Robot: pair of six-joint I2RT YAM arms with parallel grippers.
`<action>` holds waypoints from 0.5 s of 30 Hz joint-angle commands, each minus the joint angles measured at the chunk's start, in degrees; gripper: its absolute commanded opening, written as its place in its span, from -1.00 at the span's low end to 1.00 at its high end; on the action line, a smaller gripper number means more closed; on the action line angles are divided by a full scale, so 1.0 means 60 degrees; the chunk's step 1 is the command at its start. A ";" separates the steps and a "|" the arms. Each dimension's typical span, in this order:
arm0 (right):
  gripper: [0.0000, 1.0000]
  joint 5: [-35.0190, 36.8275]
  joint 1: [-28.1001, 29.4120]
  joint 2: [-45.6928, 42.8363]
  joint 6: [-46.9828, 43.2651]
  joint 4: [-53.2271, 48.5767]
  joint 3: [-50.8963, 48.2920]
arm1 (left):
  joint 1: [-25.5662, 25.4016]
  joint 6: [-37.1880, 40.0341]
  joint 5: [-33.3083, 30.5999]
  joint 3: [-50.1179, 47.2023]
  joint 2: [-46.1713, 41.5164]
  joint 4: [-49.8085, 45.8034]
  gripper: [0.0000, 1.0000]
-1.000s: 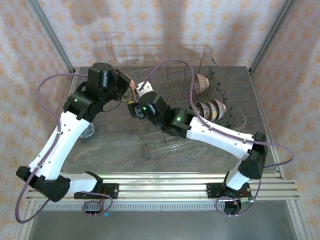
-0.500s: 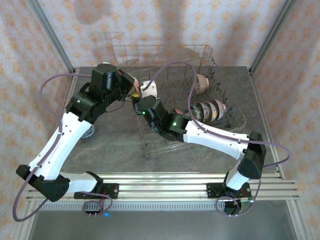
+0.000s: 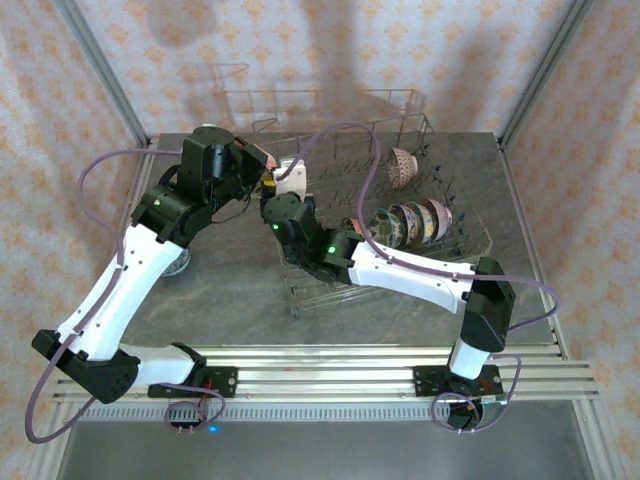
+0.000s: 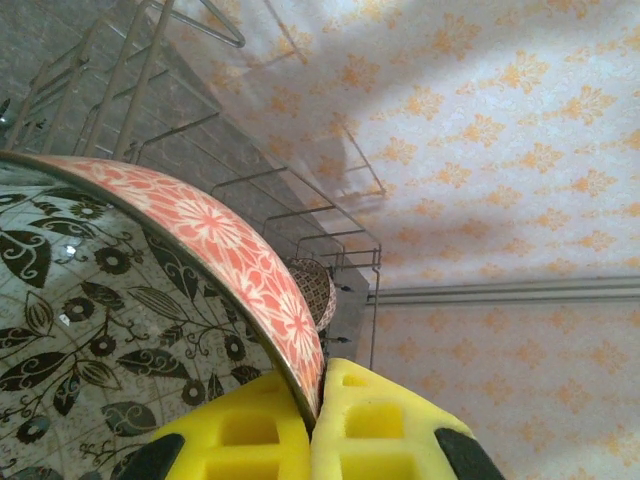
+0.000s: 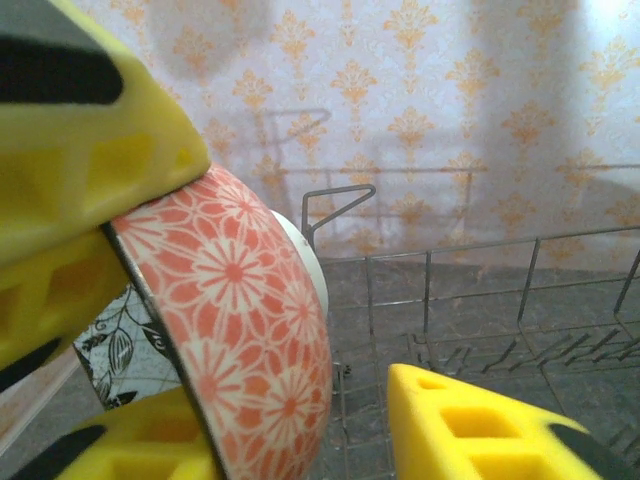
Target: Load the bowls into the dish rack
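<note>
Two close wrist views and one high fixed view, all meeting at the pink floral bowl (image 5: pixel 250 330)
The top external camera looks down and forward from behind the arm bases, taking in the whole bench (image 3: pixel 230 290), the dish rack (image 3: pixel 340 180) and the patterned wall (image 3: pixel 330 50). The left wrist camera sits right against the bowl's rim, facing along the rack toward the wall. The right wrist camera, just as near, faces the bowl's outside, with rack wires and wall behind. All three share the rack's far left end.
</note>
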 commanded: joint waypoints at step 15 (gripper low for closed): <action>-0.90 0.1790 -0.0066 0.0609 -0.0339 -0.0074 0.1115 | -0.0073 -0.0360 -0.0107 -0.0761 -0.0655 0.0638 -0.90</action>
